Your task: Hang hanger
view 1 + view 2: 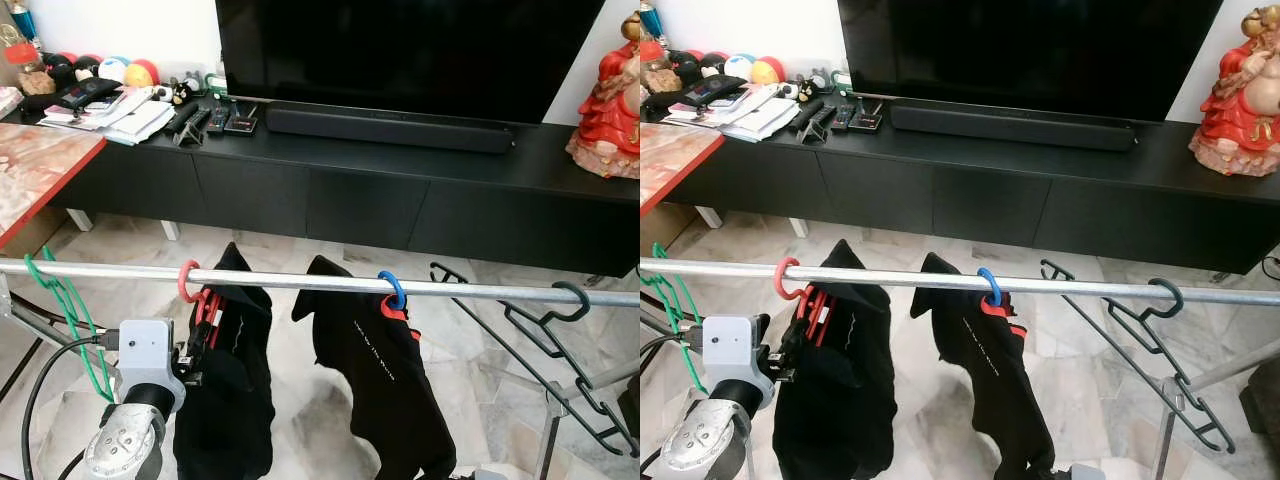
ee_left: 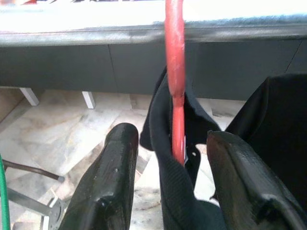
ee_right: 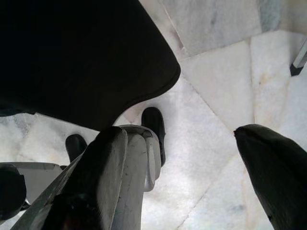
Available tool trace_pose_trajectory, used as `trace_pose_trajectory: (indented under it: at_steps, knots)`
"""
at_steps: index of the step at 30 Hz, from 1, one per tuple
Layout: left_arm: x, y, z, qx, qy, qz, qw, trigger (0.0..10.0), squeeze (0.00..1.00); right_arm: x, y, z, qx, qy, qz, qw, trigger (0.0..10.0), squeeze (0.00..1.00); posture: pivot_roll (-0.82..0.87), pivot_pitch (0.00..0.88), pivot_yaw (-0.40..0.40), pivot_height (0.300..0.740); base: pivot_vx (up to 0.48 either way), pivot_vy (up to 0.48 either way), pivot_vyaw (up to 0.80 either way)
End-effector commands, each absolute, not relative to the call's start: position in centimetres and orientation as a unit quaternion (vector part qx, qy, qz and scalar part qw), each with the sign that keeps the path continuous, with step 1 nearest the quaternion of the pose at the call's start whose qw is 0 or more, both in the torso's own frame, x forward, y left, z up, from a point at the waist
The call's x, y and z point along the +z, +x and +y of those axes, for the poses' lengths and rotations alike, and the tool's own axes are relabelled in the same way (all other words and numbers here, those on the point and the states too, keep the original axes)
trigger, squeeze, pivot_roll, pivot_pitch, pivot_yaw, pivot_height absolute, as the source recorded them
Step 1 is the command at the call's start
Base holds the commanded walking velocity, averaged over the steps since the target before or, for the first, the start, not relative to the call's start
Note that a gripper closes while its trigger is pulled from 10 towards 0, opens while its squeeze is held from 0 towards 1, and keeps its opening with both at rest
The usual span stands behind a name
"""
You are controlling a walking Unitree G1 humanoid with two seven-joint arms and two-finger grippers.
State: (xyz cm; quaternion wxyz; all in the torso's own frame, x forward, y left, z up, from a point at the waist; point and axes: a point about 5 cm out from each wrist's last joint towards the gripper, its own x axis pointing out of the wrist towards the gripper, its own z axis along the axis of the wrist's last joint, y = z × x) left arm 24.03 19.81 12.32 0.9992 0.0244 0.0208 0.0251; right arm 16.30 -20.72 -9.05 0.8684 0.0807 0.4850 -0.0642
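Observation:
A red hanger (image 1: 187, 281) carrying a black garment (image 1: 228, 400) hooks over the metal rail (image 1: 320, 283). My left gripper (image 1: 196, 343) sits just below the rail at the hanger's neck. In the left wrist view the gripper (image 2: 175, 139) is open, its fingers (image 2: 108, 191) on either side of the red neck (image 2: 175, 76) without pressing on it. My right gripper (image 3: 192, 143) hangs low and open above the marble floor, beside a black garment (image 3: 72, 52), with nothing between its fingers.
A blue hanger (image 1: 392, 290) with another black garment (image 1: 385, 380) hangs mid-rail. A green hanger (image 1: 60, 300) is at the rail's left end, a bare dark hanger (image 1: 560, 330) at its right. Behind stands a black TV cabinet (image 1: 350, 190); a marbled table (image 1: 30, 165) is at left.

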Motion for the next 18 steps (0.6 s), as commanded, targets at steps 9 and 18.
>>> trace_pose_trajectory:
  at_steps: [9,18]
  knots:
    - [12.8,23.8,19.8,0.041,0.035,0.007,0.999,10.0,0.00,-9.4,15.6,-20.6,-0.059,0.091,0.495,0.862,10.0,0.00,0.01,0.135,-0.014,0.740,0.000,-0.472,-0.56]
    - [13.8,23.8,20.5,0.075,0.039,-0.028,0.996,10.0,0.00,-9.3,15.6,-20.6,-0.062,0.095,0.489,0.865,10.0,0.00,0.01,0.131,-0.014,0.740,0.000,-0.472,0.00]
